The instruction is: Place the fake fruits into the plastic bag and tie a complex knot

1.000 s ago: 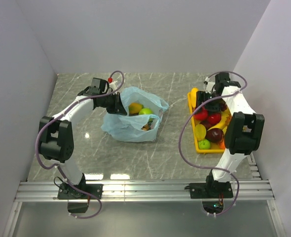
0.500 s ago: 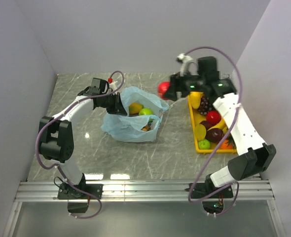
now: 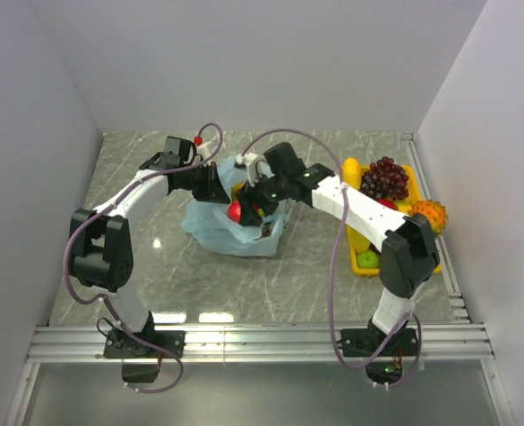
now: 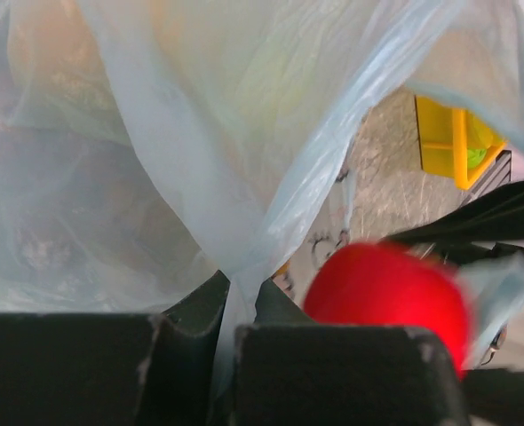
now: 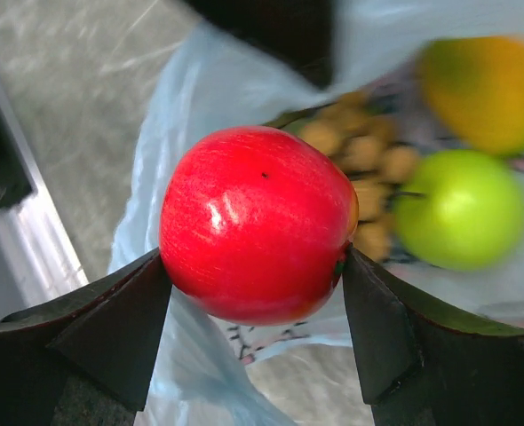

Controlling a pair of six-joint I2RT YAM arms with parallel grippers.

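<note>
The light-blue plastic bag (image 3: 216,229) lies open at the table's middle, with a green apple (image 5: 462,209), a yellow-orange fruit (image 5: 484,89) and a brown cluster (image 5: 369,155) inside. My left gripper (image 3: 216,185) is shut on the bag's rim (image 4: 235,293) and holds it up at the bag's left. My right gripper (image 3: 242,209) is shut on a red apple (image 5: 258,222) and holds it over the bag's mouth. The red apple also shows in the left wrist view (image 4: 386,297) and in the top view (image 3: 235,211). No knot shows.
A yellow tray (image 3: 355,266) at the right holds dark grapes (image 3: 387,177), a yellow fruit (image 3: 351,169), a green apple (image 3: 368,259) and an orange spiky fruit (image 3: 428,213). Walls close the table on three sides. The right arm reaches across the table's middle.
My right gripper lifted the red apple from the tray and carried it left, from above the table to over the bag's mouth. The left gripper kept its hold on the bag.
</note>
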